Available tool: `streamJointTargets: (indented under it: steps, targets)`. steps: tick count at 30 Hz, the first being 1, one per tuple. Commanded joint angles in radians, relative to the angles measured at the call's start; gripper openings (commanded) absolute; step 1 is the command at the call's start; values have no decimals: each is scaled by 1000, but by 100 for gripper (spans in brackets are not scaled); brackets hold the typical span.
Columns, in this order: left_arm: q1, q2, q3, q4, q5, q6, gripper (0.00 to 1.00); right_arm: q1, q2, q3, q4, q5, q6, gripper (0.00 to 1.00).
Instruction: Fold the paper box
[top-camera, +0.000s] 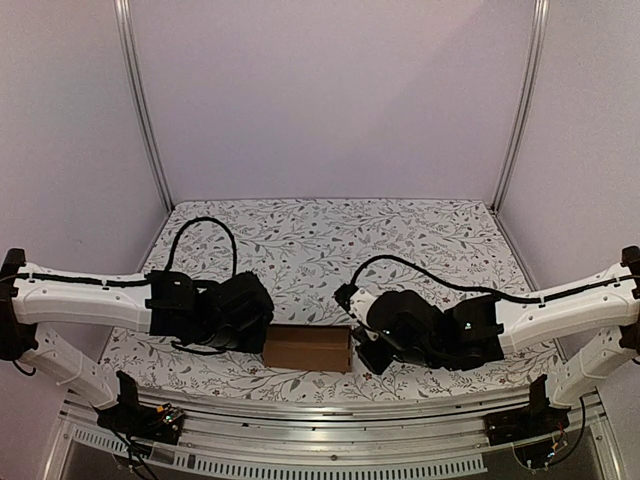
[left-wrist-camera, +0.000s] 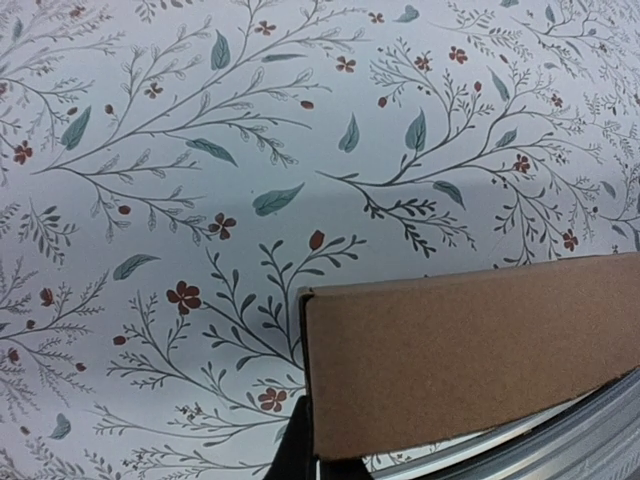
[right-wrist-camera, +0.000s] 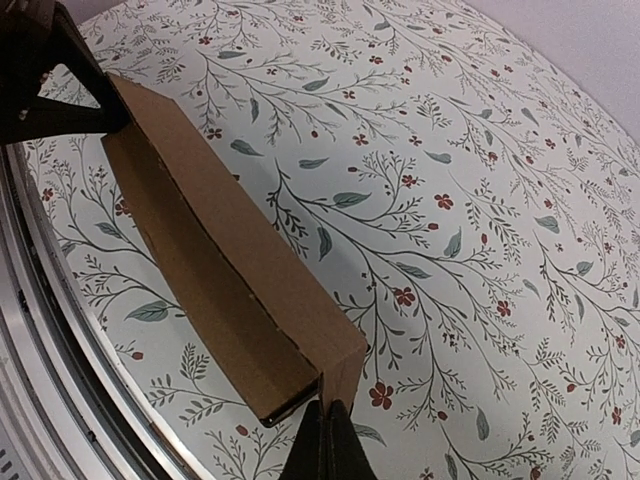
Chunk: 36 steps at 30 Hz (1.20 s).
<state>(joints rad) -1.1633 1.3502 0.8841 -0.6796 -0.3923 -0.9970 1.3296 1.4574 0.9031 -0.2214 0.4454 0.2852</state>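
Two grippers, left (top-camera: 262, 335) and right (top-camera: 360, 352) — each with its fingers pressed together — stood at opposite ends of the paper box (top-camera: 307, 348), an open brown oblong lying near the front edge of the floral table (top-camera: 330, 240).

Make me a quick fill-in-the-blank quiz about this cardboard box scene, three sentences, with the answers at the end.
1. The paper box is made of plain ___ cardboard.
2. Seen from above, the left pincer sits at the box's ___ end.
3. The right pincer is ___ on a corner of the box.
Missing words: brown; left; shut.
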Motion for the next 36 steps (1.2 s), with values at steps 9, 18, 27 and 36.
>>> streamJointTargets:
  steps: [9,18,27,36]
  targets:
    - [-37,57,48,-23,-23,1,0,9,-23,51,-1,34,210,0]
    - [-47,89,69,-23,-33,3,0,-1,-71,54,-20,33,339,0]
    - [-58,122,98,-23,-43,20,0,-29,-65,45,-19,-14,447,0]
    - [-59,118,105,-23,-48,32,0,-33,-29,44,-14,-17,509,0]
